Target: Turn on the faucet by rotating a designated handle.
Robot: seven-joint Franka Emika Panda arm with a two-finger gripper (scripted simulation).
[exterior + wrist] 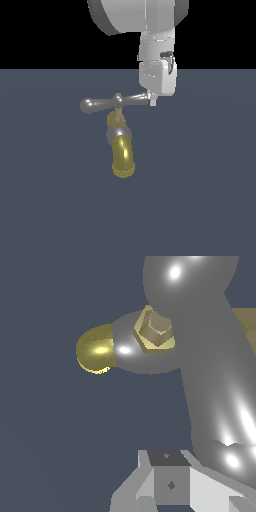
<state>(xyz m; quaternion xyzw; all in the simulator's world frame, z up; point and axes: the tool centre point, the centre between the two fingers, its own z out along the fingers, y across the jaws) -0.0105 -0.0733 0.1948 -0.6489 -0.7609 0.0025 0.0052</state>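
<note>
The faucet [119, 134] stands in the middle of the exterior view, with its brass-yellow spout [123, 159] curving down toward the camera. The handle [102, 104], a glossy grey crossbar, lies level across its top. My gripper [152, 101] hangs at the crossbar's end on the exterior view's right, its tip touching or almost touching the rounded end. In the wrist view the handle [210, 366] fills the frame beside the fingertips [170, 483]. These show as one block with no gap, and the bar's end lies beside them, not between them. The spout [95, 349] shows beyond a brass nut [155, 331].
A flat dark blue-grey floor [50, 200] spreads all around the faucet. The arm's large white links [135, 15] hang above the handle's end on the exterior view's right.
</note>
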